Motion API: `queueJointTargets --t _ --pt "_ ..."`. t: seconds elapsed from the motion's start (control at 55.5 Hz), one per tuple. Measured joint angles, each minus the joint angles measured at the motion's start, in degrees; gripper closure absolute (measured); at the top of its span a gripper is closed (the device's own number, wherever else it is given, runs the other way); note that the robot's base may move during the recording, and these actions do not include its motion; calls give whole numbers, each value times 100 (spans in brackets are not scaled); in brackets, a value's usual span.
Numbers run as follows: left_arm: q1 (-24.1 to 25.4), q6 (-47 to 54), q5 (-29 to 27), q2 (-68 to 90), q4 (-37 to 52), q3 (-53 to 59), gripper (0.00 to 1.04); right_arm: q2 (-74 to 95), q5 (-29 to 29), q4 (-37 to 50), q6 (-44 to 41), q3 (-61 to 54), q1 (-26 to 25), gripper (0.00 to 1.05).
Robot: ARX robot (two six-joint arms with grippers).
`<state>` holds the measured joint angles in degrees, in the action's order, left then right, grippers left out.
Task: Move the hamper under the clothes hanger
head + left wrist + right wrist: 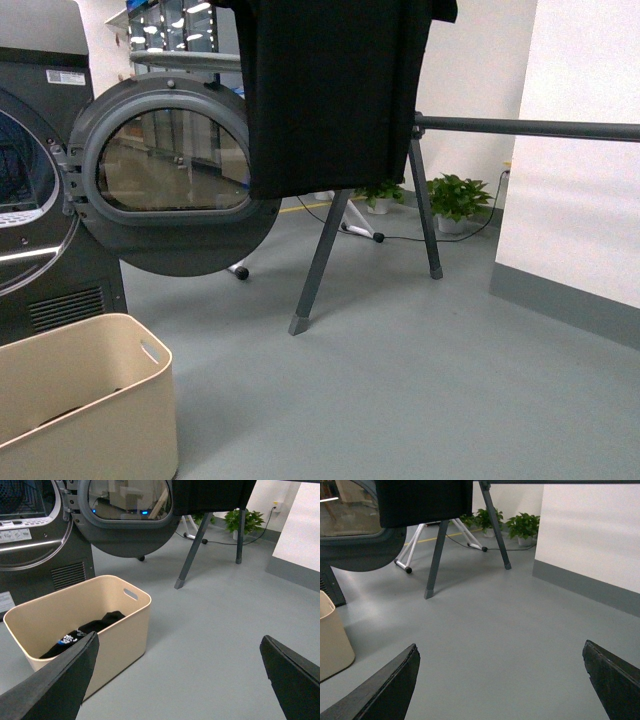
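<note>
Beige hamper [95, 420] sits beside the dryer [40, 150], apart from the clothes hanger [520, 128]. Left gripper [178, 645] and right gripper [500, 650] both spread wide.

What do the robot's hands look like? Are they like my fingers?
Not much like yours. The left gripper and the right gripper each have just two fingers. They are flat, matte black wedges that get narrower toward blunt tips. No stripes, stickers or cables show on them. The arms behind them are out of view in every picture.
</note>
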<state>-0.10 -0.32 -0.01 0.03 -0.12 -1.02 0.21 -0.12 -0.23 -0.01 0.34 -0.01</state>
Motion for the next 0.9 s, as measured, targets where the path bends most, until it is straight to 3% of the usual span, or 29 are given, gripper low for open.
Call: queueJointTargets --t 0.901 --pt "0 0 -2 2 -2 0 7 2 2 0 0 0 0 8"
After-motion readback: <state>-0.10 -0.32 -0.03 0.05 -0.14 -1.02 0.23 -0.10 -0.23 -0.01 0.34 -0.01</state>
